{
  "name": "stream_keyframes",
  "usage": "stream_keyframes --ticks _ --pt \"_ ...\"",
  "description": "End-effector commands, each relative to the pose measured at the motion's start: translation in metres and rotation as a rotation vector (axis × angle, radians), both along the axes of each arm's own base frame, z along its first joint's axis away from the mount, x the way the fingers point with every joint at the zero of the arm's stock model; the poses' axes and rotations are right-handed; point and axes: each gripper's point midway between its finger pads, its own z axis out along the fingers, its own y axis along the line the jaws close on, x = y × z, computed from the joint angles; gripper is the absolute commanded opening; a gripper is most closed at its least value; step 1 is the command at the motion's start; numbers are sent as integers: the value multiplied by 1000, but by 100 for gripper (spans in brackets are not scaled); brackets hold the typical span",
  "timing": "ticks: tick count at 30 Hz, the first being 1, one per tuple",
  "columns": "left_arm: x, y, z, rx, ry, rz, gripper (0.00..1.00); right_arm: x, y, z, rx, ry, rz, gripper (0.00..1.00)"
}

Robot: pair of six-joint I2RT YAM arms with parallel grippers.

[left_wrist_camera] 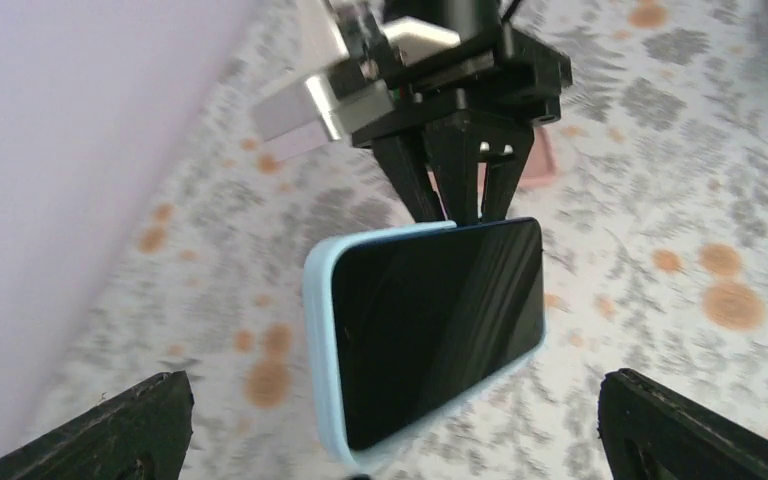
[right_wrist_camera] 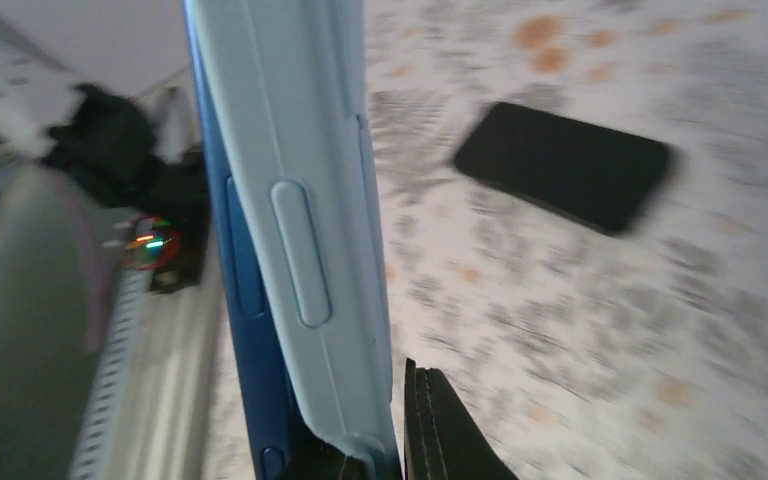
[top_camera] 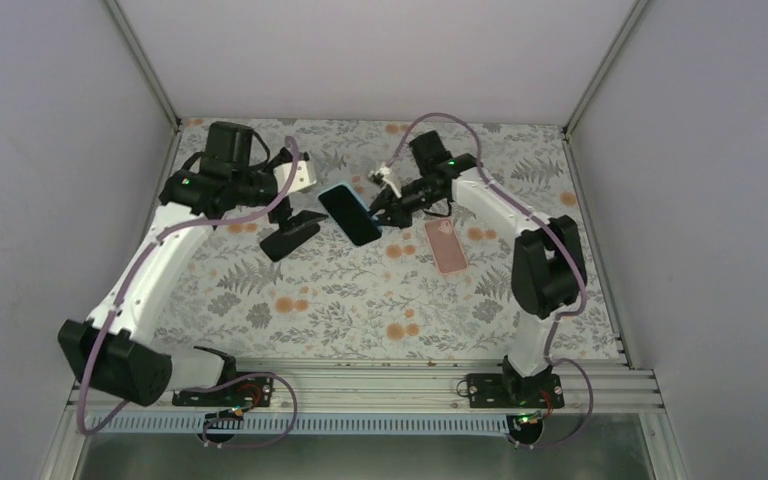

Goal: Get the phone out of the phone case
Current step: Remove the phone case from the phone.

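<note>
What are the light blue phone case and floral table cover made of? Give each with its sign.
The light blue phone case: likely silicone or soft plastic, matte; even dull surface, moulded button bump, rounded corners. The floral table cover: printed cloth or vinyl, matte; flat, no glare, cannot tell which.

Plain white panels (top_camera: 360, 50) are enclosing a floral-clothed table (top_camera: 360, 300) and an aluminium rail (top_camera: 360, 385), marking a robotics lab cell.

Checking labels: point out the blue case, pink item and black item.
blue case (left_wrist_camera: 321, 335), left wrist view, on its left rim.
pink item (top_camera: 447, 246), top view, on its middle.
black item (right_wrist_camera: 565, 178), right wrist view, on its middle.
</note>
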Motion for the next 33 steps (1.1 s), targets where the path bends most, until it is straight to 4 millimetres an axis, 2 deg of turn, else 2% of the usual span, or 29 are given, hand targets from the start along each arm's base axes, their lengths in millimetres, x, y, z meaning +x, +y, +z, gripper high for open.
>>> stream_keyframes --ticks 1,3,6,9,13,17,21,26,33 --pt "23 3 56 -75 -230 123 100 63 -15 35 8 -161 -331 4" --pt "33 -5 67 -110 -288 150 100 98 -29 45 -28 -236 -553 4" --pt "58 -21 79 -166 -399 241 100 139 -51 66 -50 -327 -814 4" --pt "77 -41 65 -202 -423 306 100 156 -58 89 -19 -373 -913 4" --pt "88 -71 41 -236 -424 408 100 169 -58 100 10 -361 -974 4" --pt "100 -91 17 -246 -390 450 100 174 -54 89 14 -312 -983 4" --pt "117 -97 8 -267 -380 500 100 174 -49 79 18 -269 -967 4" --pt "130 -94 8 -289 -402 565 100 172 -47 81 29 -262 -957 4" --pt "130 -104 -7 -278 -366 518 100 171 -43 90 55 -238 -945 4"
